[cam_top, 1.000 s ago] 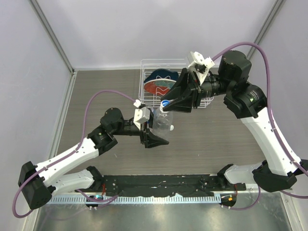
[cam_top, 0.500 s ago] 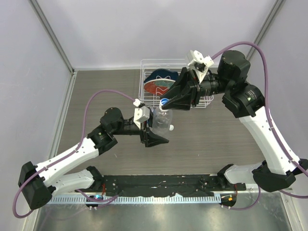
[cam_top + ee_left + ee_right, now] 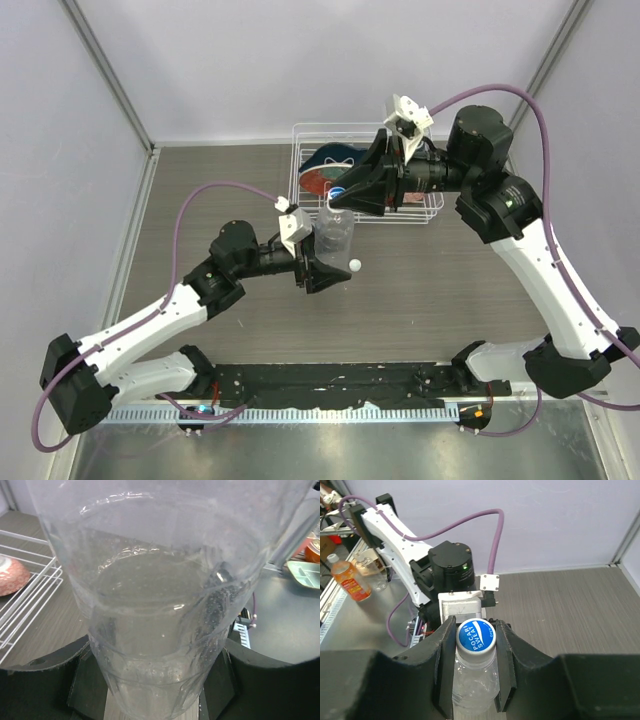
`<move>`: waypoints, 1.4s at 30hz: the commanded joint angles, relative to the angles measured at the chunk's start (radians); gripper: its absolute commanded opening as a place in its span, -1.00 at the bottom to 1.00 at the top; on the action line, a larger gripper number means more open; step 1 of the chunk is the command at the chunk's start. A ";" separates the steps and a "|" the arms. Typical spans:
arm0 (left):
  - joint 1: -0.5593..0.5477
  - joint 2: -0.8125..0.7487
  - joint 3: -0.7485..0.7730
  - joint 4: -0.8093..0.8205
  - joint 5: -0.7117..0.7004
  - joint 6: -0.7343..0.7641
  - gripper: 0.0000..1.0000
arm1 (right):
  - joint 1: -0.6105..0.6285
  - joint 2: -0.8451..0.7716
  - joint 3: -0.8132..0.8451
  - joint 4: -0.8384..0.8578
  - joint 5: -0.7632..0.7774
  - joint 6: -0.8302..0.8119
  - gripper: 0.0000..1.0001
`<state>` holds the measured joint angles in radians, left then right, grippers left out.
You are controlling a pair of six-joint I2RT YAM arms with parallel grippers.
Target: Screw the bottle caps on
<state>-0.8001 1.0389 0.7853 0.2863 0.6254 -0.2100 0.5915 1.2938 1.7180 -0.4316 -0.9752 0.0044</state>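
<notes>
A clear, unlabelled bottle (image 3: pixel 336 238) holding some water is held upright above mid-table. My left gripper (image 3: pixel 326 268) is shut on its lower body, and in the left wrist view the bottle (image 3: pixel 160 620) fills the frame, with the jaws pressed on both sides at the bottom. A blue-topped cap (image 3: pixel 476 636) printed POCARI SWEAT sits on the bottle's neck. My right gripper (image 3: pixel 476 647) is shut on this cap (image 3: pixel 340 193) from the side. A second, small white cap (image 3: pixel 354 264) lies on the table.
A white wire rack (image 3: pixel 300 135) holding a red and blue dish stands at the back, just behind the right gripper. My left arm's wrist and purple cable (image 3: pixel 492 535) lie to the left of the bottle. An orange bottle (image 3: pixel 347 577) stands beyond the table.
The right gripper has closed onto the cap. Bottle and both grippers have shifted a little toward the back, and the bottle is held more upright.
</notes>
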 commanded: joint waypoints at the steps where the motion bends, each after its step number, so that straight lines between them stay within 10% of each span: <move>1: 0.012 -0.002 0.057 0.151 -0.145 -0.028 -1.00 | 0.010 0.032 -0.041 -0.068 0.079 0.043 -0.98; 16: 0.013 0.027 0.025 0.241 -0.552 0.095 -0.99 | 0.151 0.012 -0.149 -0.021 0.613 0.129 -0.99; 42: 0.013 0.024 -0.020 0.246 -0.750 0.182 -1.00 | 0.447 0.144 -0.072 -0.030 1.340 0.286 -0.97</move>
<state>-0.7914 1.0920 0.7322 0.3096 -0.0929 -0.0437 1.0092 1.3941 1.6371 -0.2806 0.3359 0.2253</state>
